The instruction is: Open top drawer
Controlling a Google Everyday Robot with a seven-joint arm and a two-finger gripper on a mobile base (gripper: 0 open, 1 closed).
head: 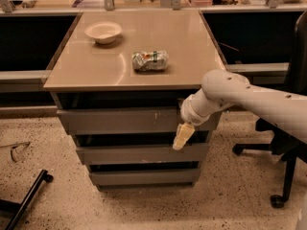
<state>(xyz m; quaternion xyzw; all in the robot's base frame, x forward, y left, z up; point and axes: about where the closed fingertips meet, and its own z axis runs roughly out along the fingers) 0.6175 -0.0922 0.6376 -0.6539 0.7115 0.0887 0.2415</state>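
Note:
The top drawer [120,120] is the wide grey flat front just under the tan counter top, with small pale scuffs right of centre. It sits level with its frame. My gripper [181,137] hangs from the white arm that reaches in from the right. Its cream fingers [183,134] point down in front of the right end of the top drawer, with the tips over the gap above the middle drawer [129,154]. The bottom drawer [141,176] lies below.
On the counter top [192,42] stand a white bowl [103,31] at the back left and a crumpled silver bag [150,60] in the middle. A black office chair [288,128] stands to the right. A black bar [26,198] lies on the speckled floor at the left.

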